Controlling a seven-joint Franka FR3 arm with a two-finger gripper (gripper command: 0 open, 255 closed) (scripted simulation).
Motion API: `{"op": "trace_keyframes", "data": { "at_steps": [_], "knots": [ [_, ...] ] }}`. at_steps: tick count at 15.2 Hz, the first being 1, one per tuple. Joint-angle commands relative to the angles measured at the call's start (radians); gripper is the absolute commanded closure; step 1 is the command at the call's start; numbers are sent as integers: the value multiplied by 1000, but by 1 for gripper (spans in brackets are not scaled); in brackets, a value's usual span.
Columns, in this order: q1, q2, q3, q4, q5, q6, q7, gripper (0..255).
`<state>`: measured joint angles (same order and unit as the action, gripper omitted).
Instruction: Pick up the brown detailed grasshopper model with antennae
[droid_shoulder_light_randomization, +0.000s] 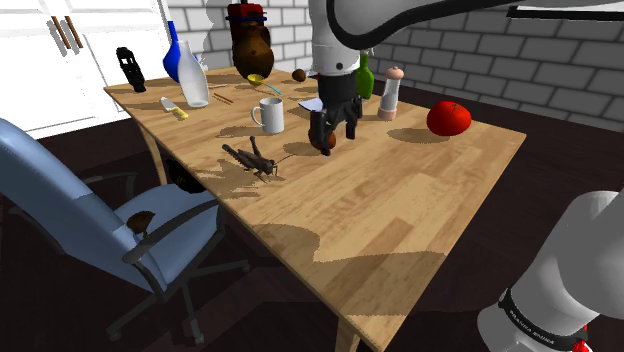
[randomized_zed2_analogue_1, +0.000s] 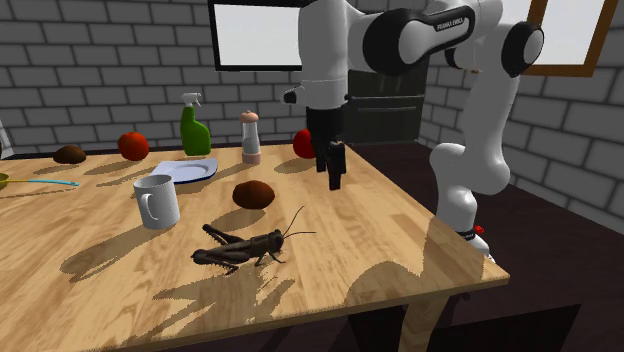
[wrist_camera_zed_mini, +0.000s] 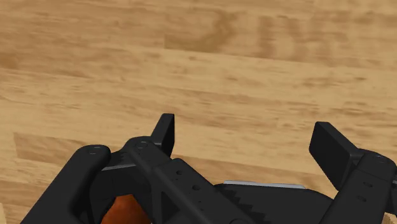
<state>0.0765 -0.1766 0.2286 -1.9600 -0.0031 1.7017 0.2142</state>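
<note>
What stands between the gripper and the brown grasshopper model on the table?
A low brown lump lies on the table near the gripper, roughly toward the grasshopper. The gripper, jaws open, hangs higher than the lump, so it could probably pass over. The white mug stands off to one side.

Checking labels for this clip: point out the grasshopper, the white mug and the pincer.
grasshopper (randomized_zed2_analogue_1: 241, 247), second exterior view, on its brown body.
white mug (randomized_zed2_analogue_1: 160, 203), second exterior view, on its outer wall.
pincer (wrist_camera_zed_mini: 247, 129), wrist view, midway between its open fingertips.
</note>
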Motion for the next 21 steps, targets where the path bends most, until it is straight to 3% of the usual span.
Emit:
{"op": "trace_keyframes", "data": {
  "at_steps": [1,8,14,15,21],
  "knots": [
    [5,77,17,79,-15,1,34,0],
    [53,355,60,389,-93,-26,154,0],
    [137,641,64,777,-178,-125,229,0],
    [144,658,62,802,-182,-133,232,0],
    [133,643,61,697,-178,-44,238,0]
  ]
}}
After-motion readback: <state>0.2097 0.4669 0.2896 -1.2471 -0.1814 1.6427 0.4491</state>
